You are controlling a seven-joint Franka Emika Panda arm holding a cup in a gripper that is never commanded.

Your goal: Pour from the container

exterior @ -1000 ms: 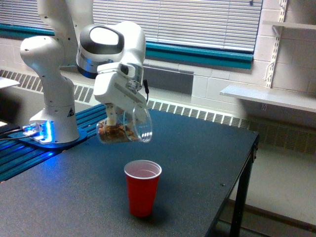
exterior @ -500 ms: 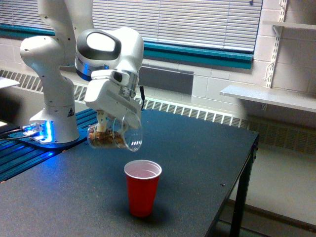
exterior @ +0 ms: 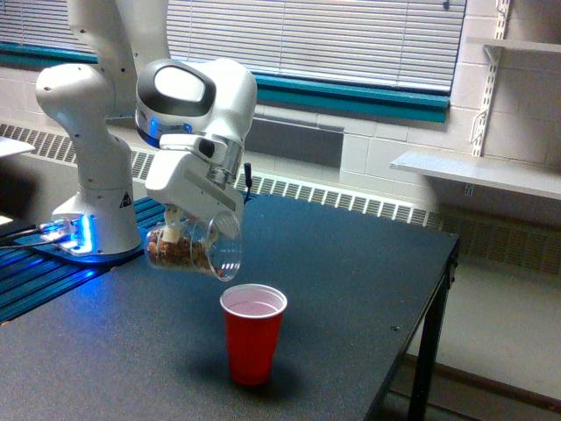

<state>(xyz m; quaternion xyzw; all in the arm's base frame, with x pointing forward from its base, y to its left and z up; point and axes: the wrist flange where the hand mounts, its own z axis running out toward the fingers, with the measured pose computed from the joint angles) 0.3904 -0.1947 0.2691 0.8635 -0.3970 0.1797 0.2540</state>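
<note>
Bare black tabletop (exterior: 351, 289) surrounds the opaque red plastic cup (exterior: 252, 333); above-left, the white gripper (exterior: 180, 230) clamps the tipped clear plastic cup (exterior: 195, 250).

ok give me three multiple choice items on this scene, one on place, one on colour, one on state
1. Where is the clear cup?
A. standing on the table
B. held above the table, up and to the exterior view's left of the red cup
C. inside the red cup

2. What colour is the standing cup's outside?
A. red
B. blue
C. green

3. How is the clear cup oriented?
A. upright
B. upside down
C. tipped on its side, mouth toward the red cup

Answers: 1 B, the gripper holds it in the air; 2 A, its wall is red; 3 C, brown pieces lie along its lower wall.
</note>
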